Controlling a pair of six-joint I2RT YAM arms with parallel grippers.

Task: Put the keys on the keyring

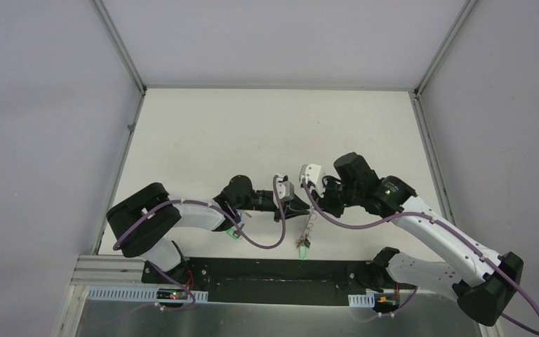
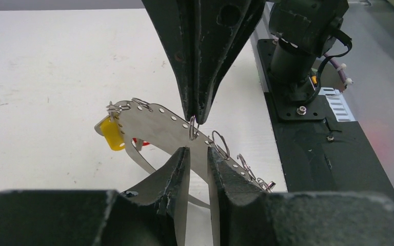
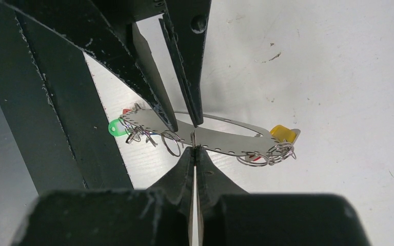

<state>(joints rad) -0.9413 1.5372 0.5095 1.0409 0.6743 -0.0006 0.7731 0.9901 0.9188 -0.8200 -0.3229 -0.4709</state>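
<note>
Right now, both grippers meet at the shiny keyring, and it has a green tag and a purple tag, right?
Not purple: the right wrist view shows a yellow tag. The green tag is there, and the left gripper and right gripper do meet at the keyring.

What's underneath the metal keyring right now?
Bare white table. Small wire rings, a yellow tag and a green tag hang off the keyring. No key blades show: the band and the left pincer cover that part.
</note>
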